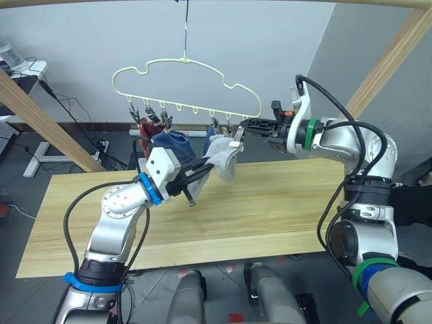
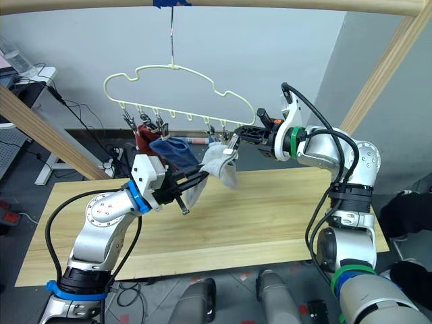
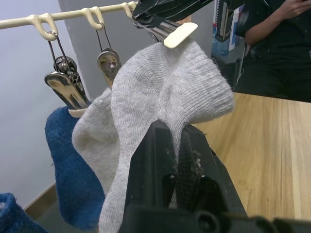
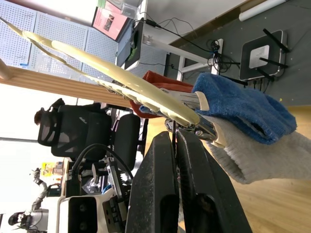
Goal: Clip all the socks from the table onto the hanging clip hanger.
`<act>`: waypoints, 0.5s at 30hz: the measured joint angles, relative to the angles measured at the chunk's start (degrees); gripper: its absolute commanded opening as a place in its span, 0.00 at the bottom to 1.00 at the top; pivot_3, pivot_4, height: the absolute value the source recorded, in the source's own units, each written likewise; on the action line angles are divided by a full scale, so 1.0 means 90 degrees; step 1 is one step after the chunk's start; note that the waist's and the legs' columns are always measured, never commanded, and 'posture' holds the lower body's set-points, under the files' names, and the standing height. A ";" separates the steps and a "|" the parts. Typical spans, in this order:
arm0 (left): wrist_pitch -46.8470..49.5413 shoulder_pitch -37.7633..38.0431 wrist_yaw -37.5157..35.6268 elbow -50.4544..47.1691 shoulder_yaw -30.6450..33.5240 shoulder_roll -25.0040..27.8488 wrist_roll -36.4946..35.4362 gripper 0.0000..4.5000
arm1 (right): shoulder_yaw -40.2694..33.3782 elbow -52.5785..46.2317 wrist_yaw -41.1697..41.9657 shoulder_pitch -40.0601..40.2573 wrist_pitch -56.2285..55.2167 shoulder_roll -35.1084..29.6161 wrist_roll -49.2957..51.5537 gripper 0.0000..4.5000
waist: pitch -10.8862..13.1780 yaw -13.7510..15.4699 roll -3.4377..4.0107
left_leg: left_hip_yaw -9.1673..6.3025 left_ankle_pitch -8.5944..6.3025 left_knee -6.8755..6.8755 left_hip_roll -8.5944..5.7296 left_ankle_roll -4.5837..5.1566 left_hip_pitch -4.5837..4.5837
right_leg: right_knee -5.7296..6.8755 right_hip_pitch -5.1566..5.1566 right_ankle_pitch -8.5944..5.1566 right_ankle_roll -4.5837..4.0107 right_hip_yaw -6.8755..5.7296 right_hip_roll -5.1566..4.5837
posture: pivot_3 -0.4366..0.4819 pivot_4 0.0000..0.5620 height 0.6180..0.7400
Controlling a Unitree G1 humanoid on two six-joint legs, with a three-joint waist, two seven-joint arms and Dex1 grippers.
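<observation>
A long light-wood plank surface (image 1: 270, 209) is seen bare beneath one pale yellow-green wavy wire clip hanger (image 1: 187, 82).
One light grey sock (image 3: 160, 92) is gripped by the closed left end effector (image 3: 176, 160); one metal clip (image 3: 167, 33) is pinched by the closed right end effector (image 4: 176, 145). Another grey, two blue and a rust-red sock are seen hanging.

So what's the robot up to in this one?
It is clipping socks onto the clip hanger above the table. The left gripper holds a light grey sock up to the end clip, which the right gripper is pinching. Another grey sock, blue socks and a rust red sock already hang from clips.
</observation>
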 measured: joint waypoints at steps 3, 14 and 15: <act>-0.0001 -0.0048 -0.0002 0.0005 -0.0013 -0.0014 0.0002 0.00 | 0.0235 -0.0101 0.0149 0.0068 -0.0129 -0.0142 0.0085 0.16 | 0.0000 0.0002 0.0000 | 0.0000 0.0000 0.0004 0.0000 0.0000 -0.0001 | 0.0001 0.0000 0.0000 0.0000 0.0000 0.0000 | 0.45 0.46 1.00; -0.0003 -0.0075 -0.0005 0.0006 -0.0107 -0.0016 0.0002 0.00 | 0.0610 -0.0123 0.0572 0.0118 -0.0264 -0.0440 0.0149 0.99 | 0.0000 0.0005 0.0000 | -0.0004 0.0000 0.0038 0.0001 0.0000 -0.0013 | 0.0010 0.0000 -0.0001 0.0010 -0.0002 0.0001 | 0.45 0.46 1.00; -0.0003 -0.0076 -0.0004 0.0006 -0.0107 -0.0016 0.0002 0.00 | 0.0616 -0.0123 0.0588 0.0120 -0.0275 -0.0471 0.0149 0.99 | 0.0000 0.0006 0.0000 | -0.0004 0.0000 0.0045 0.0002 0.0000 -0.0015 | 0.0012 0.0000 -0.0001 0.0013 -0.0001 0.0001 | 0.45 0.46 1.00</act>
